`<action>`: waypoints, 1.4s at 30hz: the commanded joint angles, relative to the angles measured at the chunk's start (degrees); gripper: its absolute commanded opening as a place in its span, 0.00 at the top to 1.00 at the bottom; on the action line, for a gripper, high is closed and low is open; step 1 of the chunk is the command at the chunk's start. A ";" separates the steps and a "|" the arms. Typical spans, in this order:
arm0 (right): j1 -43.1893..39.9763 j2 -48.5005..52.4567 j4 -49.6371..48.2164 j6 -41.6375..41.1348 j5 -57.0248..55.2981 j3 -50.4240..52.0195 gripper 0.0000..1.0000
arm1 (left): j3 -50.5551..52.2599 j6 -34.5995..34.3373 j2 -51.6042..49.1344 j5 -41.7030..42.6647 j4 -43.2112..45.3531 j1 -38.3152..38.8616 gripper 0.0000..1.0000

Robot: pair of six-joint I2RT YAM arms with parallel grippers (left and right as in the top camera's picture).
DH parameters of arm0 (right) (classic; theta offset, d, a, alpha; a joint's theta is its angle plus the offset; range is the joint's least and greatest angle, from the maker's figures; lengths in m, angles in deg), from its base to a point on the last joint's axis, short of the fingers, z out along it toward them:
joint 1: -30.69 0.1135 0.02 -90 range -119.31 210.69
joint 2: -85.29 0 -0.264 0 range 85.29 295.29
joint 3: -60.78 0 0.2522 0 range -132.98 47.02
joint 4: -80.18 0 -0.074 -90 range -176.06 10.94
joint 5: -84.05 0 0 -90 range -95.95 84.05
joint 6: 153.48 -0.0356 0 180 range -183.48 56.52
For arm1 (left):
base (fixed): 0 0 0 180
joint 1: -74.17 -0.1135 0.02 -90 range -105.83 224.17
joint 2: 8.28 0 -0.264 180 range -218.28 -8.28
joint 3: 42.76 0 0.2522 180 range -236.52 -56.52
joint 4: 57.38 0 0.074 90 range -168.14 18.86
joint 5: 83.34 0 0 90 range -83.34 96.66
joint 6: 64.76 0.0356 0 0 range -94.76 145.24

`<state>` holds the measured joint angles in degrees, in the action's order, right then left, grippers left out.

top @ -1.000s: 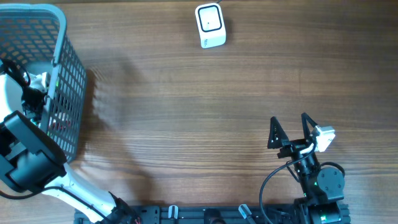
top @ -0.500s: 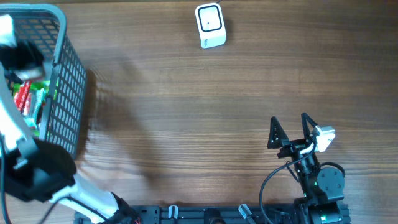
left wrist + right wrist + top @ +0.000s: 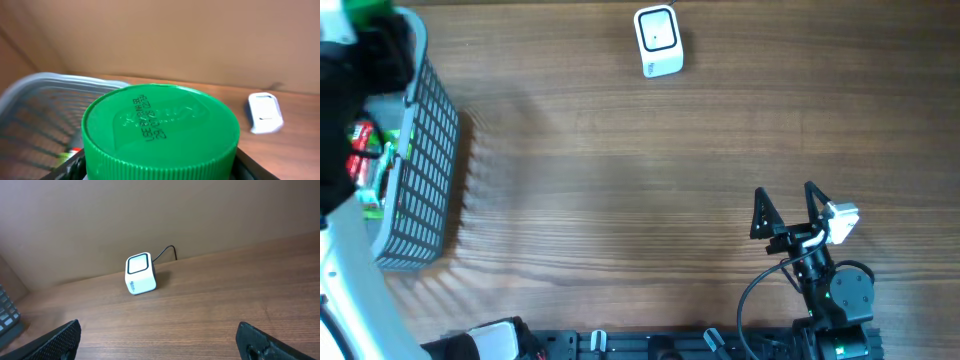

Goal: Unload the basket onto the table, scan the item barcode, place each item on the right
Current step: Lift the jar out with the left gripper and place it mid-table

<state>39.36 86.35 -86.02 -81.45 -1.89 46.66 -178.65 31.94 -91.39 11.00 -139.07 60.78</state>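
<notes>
Right now, your left end effector (image 3: 159, 169) is closed around the green-lidded item (image 3: 160, 125). In the left wrist view its round ribbed cap fills the middle of the picture, with a dark finger (image 3: 67, 167) tight against the lower left side and another against the lower right. A dark printed code runs across the top of the cap; you cannot see a barcode in any view. From overhead, a patch of that green (image 3: 365, 10) shows at the far left corner, above the grey mesh basket (image 3: 425, 170). Red and green packets (image 3: 365, 150) lie inside the basket. The white scanner (image 3: 658, 40) stands on the wooden counter (image 3: 620, 200) at its far edge, well apart from the basket. In the left wrist view it sits to the right of the cap and beyond it. Your right end effector (image 3: 785, 205) hangs near the front right of the counter with its two black fingers spread wide and nothing between them. Its camera faces the scanner, whose dark-framed window is turned upward, with a thin cable (image 3: 167, 250) trailing behind it.
</notes>
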 commanded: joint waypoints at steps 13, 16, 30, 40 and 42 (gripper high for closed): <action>-0.33 -0.26 -0.15 -0.42 0.09 0.07 0.00 | -0.61 -29.75 -15.28 -4.22 -16.37 37.92 0.52; -0.33 -0.26 -0.15 -0.42 0.09 0.07 0.00 | -0.44 -31.87 -22.56 -4.22 -15.89 44.19 0.54; -0.33 -0.26 -0.15 -0.42 0.09 0.07 0.00 | 1.84 -41.44 -53.33 -0.33 0.35 62.01 0.54; -0.33 -0.26 -0.15 -0.42 0.09 0.07 0.00 | 1.95 -49.64 -55.04 3.54 2.78 62.10 0.55; -0.33 -0.26 -0.15 -0.42 0.09 0.07 0.01 | 2.03 -49.64 -55.34 3.58 2.47 62.42 0.51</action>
<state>39.36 86.35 -86.02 -81.45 -1.89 46.66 -176.46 -15.49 -146.07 13.36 -136.42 122.96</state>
